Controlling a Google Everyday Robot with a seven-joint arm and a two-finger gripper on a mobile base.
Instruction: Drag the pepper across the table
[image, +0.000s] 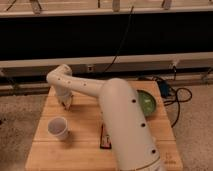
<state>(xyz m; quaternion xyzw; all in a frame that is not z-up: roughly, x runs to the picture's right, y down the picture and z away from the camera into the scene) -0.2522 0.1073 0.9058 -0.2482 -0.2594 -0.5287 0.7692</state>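
Pale wooden planks made up the table (85, 152), which sat roughly square on a speckled floor (15, 125), with a dark wall panel (100, 37) and a light rail (150, 59) behind it. A small logo marked its near right corner.

The white arm (122, 125) rose from the near right and bent across the table toward the far left corner. There the end effector (67, 103) hung low over the wood, close to the far edge and near the left edge. Whether it was released or clenched could not be told, and nothing could be made out in its grasp.

The pepper could not be picked out anywhere in the view; if it lay under the end effector, it was hidden or too small to tell.

A white cup (58, 128) stood upright near the left edge, just toward the camera from the end effector and apart from it. A flat black-and-red bar (104, 137) lay mid-table, partly covered by the arm. A green bowl (146, 102) sat near the right edge, half behind the arm. Black cables (175, 97) trailed on the floor beyond that edge.

Bare wood showed between the end effector and the bar, and along the near edge in front of the cup.
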